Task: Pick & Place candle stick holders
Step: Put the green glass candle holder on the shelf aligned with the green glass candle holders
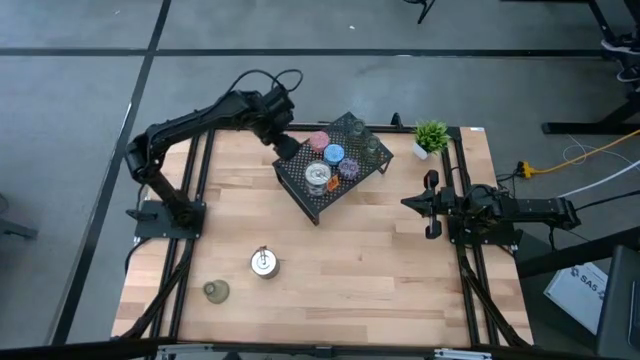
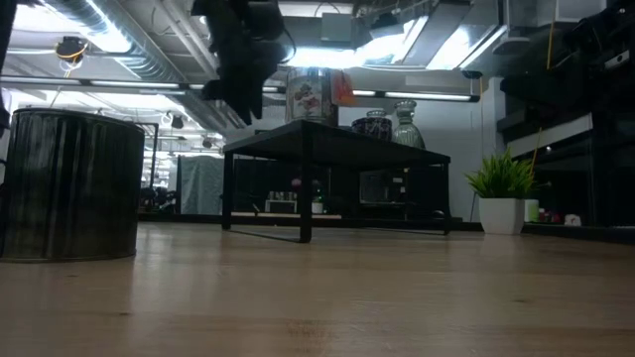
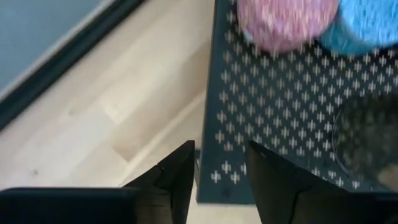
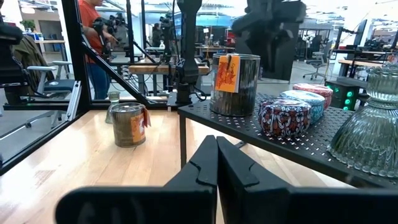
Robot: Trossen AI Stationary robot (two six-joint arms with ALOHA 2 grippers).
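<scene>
The left gripper [image 3: 219,167] hung with its jaws a little apart and empty over the rack's [image 1: 300,172] far left edge, near the pink holder [image 1: 318,141]. Blue [image 1: 334,153], purple [image 1: 349,168] and silver [image 1: 317,177] holders sat beside it. Another silver holder [image 1: 263,262] and a green one [image 1: 216,291] stood on the near table [image 1: 350,260]. The right gripper [image 1: 411,203] rested shut at the right.

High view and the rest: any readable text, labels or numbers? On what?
"SAS": partial print on a white box on the floor, bottom right of the high view; the rest is cut off.
Orange tag on the silver holder on the rack: print too blurred to read.
Nothing else legible.
</scene>
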